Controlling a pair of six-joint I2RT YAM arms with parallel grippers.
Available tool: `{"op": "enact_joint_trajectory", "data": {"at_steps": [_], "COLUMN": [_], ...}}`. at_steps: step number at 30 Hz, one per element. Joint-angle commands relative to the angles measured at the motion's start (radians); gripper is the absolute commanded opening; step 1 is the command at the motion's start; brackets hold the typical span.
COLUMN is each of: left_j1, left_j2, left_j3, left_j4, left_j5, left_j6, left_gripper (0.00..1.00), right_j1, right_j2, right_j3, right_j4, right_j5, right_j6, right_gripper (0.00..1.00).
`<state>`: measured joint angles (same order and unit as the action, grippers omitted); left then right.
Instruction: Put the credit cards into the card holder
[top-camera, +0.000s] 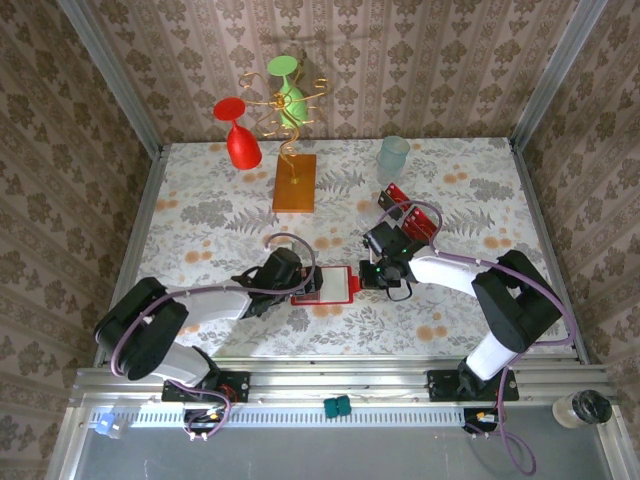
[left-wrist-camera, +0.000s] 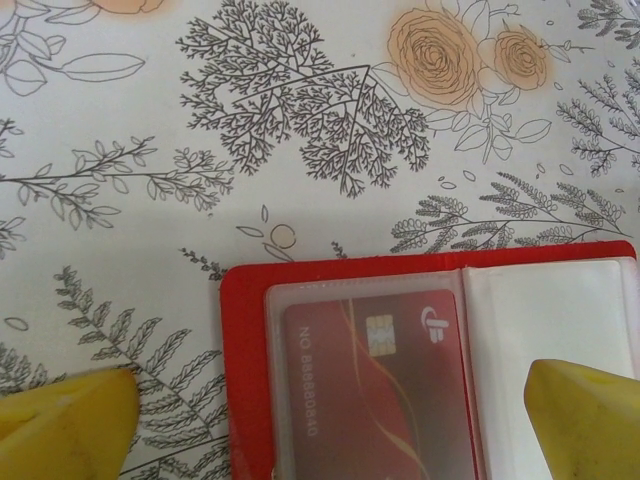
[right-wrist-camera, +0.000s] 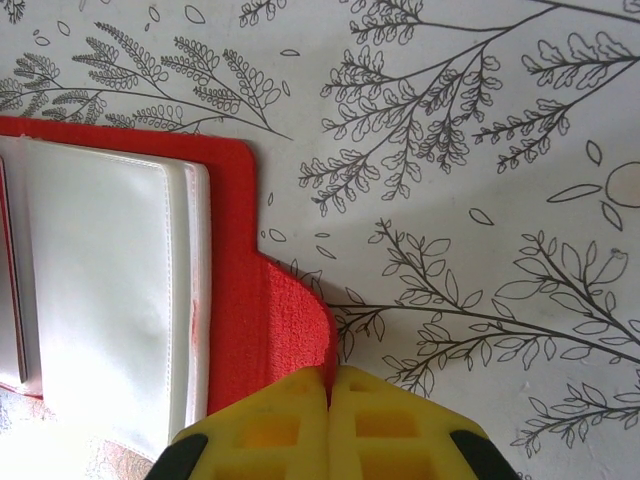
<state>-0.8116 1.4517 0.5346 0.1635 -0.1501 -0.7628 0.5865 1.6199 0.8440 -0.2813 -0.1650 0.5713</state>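
Note:
The red card holder (top-camera: 335, 284) lies open on the flowered cloth between my two grippers. In the left wrist view its clear pocket holds one red credit card (left-wrist-camera: 385, 385) with white lettering and a chip. My left gripper (left-wrist-camera: 330, 430) is open, one yellow fingertip (left-wrist-camera: 65, 420) on the cloth and the other over the pale inner page (left-wrist-camera: 560, 320). My right gripper (right-wrist-camera: 328, 385) is shut on the card holder's red closure tab (right-wrist-camera: 295, 320) at its right edge. More red credit cards (top-camera: 392, 197) lie behind the right arm.
An orange-brown block (top-camera: 294, 183) with a gold wire stand sits at the back centre, with a red glass (top-camera: 238, 136) and a green glass (top-camera: 289, 93) by it. A clear cup (top-camera: 393, 156) stands behind the loose cards. Patterned walls close the table in.

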Motion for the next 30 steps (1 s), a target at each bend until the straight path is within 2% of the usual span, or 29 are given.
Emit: {"op": "enact_joint_trajectory", "data": {"at_steps": [1, 11, 22, 30], "left_j1": [-0.020, -0.055, -0.093, -0.155], "left_j2": [0.033, 0.037, -0.065, -0.001], "left_j3": [0.034, 0.054, 0.076, 0.150], "left_j4": [0.059, 0.057, 0.044, 0.112], "left_j5": [0.052, 0.039, 0.018, 0.049], "left_j6": [-0.009, -0.024, -0.033, -0.054], "left_gripper": [1.00, 1.00, 1.00, 1.00], "right_j1": [-0.004, -0.004, -0.004, -0.004], "right_j2": [-0.005, 0.008, 0.021, 0.029], "right_j3": [-0.014, -0.022, -0.037, -0.040], "right_j4": [0.013, 0.040, 0.072, 0.085], "right_j5": [-0.025, -0.047, -0.063, -0.070], "right_j6": [-0.003, 0.010, 0.022, 0.029], "right_gripper": [0.00, 0.00, 0.00, 0.00]}}
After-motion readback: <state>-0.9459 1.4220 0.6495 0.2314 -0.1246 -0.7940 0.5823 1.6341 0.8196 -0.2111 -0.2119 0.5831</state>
